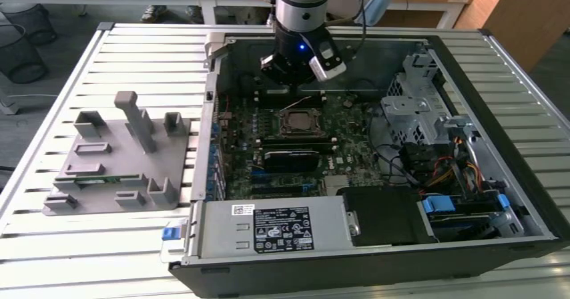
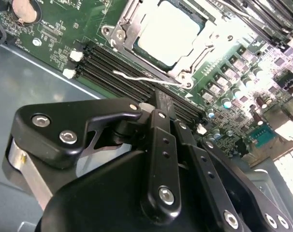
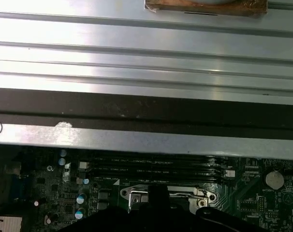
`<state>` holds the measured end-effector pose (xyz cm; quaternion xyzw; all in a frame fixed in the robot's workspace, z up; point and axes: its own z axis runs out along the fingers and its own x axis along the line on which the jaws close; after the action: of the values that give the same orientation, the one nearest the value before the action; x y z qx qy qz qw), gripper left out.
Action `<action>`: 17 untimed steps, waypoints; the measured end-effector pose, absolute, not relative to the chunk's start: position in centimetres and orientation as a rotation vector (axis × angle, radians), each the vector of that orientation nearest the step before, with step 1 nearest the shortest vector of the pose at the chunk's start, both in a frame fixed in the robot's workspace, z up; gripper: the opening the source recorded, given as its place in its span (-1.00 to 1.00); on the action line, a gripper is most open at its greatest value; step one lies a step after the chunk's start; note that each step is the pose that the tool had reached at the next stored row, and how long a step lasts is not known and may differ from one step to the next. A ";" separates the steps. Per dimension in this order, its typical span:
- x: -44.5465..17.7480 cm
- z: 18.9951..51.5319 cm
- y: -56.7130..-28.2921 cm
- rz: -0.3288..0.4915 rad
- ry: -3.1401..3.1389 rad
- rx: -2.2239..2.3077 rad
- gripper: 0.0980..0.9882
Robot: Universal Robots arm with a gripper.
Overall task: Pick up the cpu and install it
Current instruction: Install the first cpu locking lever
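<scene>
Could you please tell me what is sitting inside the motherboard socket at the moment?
The cpu lies inside the socket, silvery top facing up, with the retention frame open around it. Its underside and the contacts beneath are covered. The gripper hangs beside the socket, over the memory slots.

Open computer case [image 1: 498,199] on slatted tabletop [image 1: 107,259]. Green motherboard [image 1: 348,122] inside; power supply [image 1: 271,229] along near edge. Grey fixture block [image 1: 120,162] beside case, exterior view's left.
</scene>
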<state>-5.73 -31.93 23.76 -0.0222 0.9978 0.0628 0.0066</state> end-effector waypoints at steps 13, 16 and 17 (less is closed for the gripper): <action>-4.8 23.1 -31.9 0.197 3.122 -0.144 -0.98; -4.6 22.9 -31.9 0.197 3.122 -0.144 -0.98; -4.5 22.9 -31.9 0.197 3.122 -0.144 -0.98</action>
<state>-4.54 -31.93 22.87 -0.0460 0.9969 0.0629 0.0051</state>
